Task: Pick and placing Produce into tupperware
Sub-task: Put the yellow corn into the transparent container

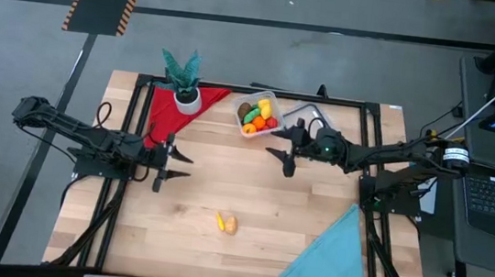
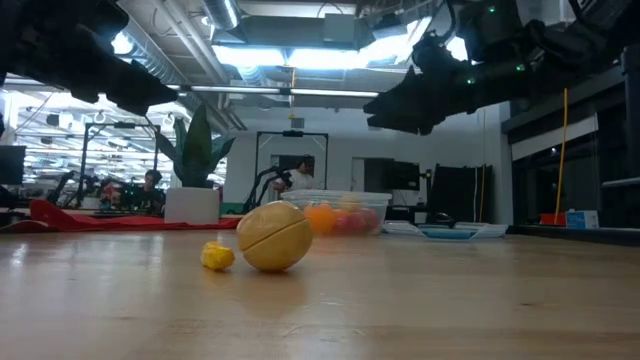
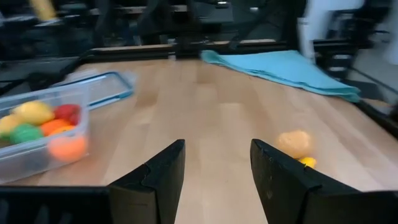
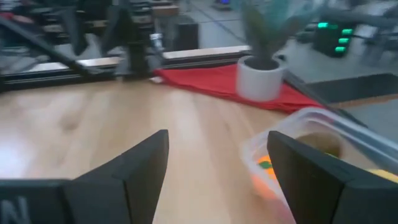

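The wooden table (image 1: 250, 203) is seen from above, and clock directions are taken from its middle in that overhead view. A blue cloth (image 1: 332, 258) lies toward five o'clock and a red cloth (image 1: 172, 110) toward eleven, with a potted plant (image 1: 184, 81) standing on the red one. A flat lid (image 1: 305, 117) rests just beside the container, at about one o'clock.

The clear container (image 1: 258, 112) sits at twelve o'clock near the far edge and is already loaded with several pieces of produce in orange, yellow, red and green. Most of the job therefore appears done.

The left gripper (image 1: 164, 162) is held at nine o'clock above the boards, its fingers parted and nothing between them. The right gripper (image 1: 285, 152) hangs at about one o'clock, just beside the container, released and empty as well.

Two pieces are left out on the boards toward six o'clock: a tan round piece (image 1: 230, 224) and, touching or nearly touching it, a small yellow piece (image 1: 220, 220). These remain to be picked up and carried to the container.
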